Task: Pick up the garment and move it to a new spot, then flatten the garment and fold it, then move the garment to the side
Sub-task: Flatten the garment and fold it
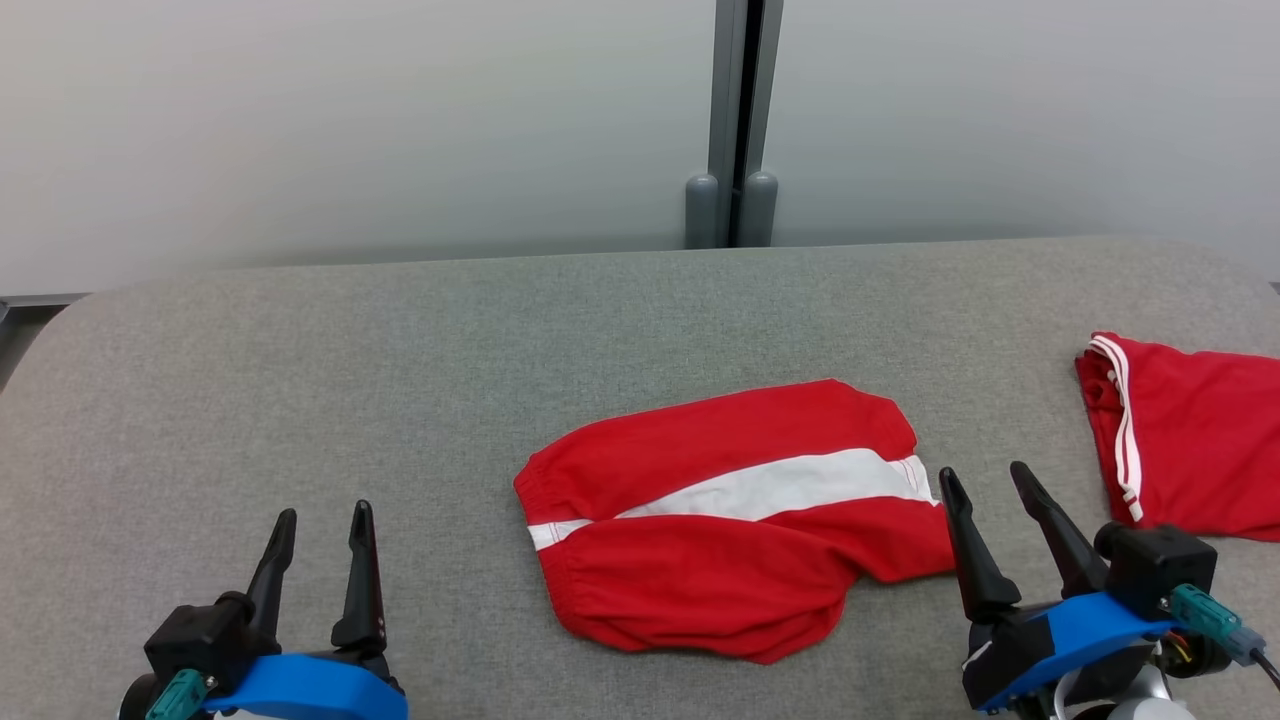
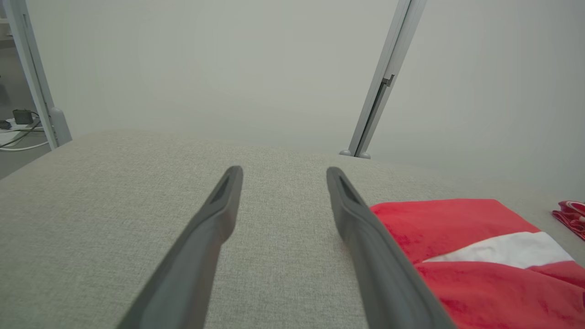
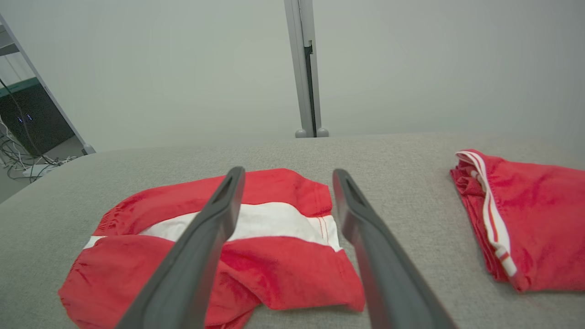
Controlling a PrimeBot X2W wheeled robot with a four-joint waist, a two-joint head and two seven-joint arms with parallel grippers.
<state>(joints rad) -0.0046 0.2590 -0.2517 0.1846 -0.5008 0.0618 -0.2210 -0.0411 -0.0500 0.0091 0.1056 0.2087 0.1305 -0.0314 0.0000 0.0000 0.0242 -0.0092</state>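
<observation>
Table [image 1: 300,380]: grey, padded. Garment [image 1: 720,540]: red, white band, loosely bunched, lying mid-table between my grippers. Spare shorts [image 1: 1200,450]: red, far right. My left gripper [image 1: 323,512]: wide open, empty. My right gripper [image 1: 983,470]: wide open, empty, just beside garment.

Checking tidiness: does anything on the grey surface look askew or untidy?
The centre red garment lies skewed, its lower right corner rumpled and sticking out beside the right gripper. Nothing looks spilled or damaged.
</observation>
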